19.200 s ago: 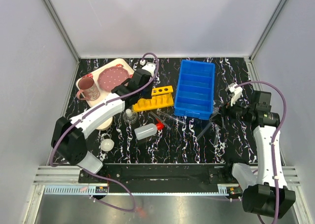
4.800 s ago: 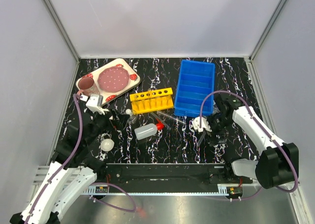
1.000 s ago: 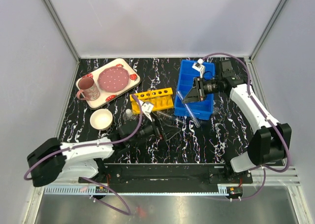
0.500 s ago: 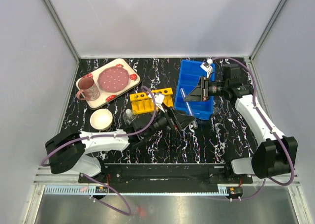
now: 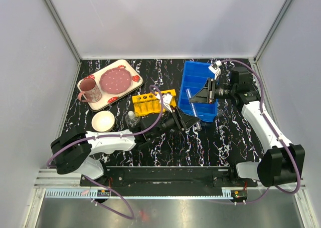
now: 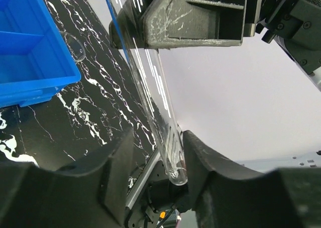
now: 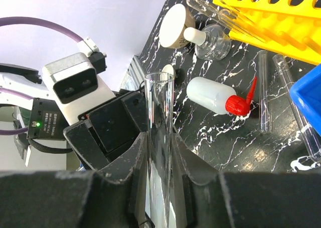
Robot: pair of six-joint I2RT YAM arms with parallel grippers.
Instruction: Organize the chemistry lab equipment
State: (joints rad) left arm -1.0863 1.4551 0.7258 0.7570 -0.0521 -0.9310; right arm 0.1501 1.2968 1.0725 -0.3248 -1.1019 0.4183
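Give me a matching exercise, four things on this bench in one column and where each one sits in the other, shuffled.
1 pink mug
2 raised test tube
3 squeeze bottle
4 white bowl

A lying on its side, red-capped
B on the strawberry tray
C held in the right gripper
D upright beside the flask

Pairs: 1-B, 2-C, 3-A, 4-D
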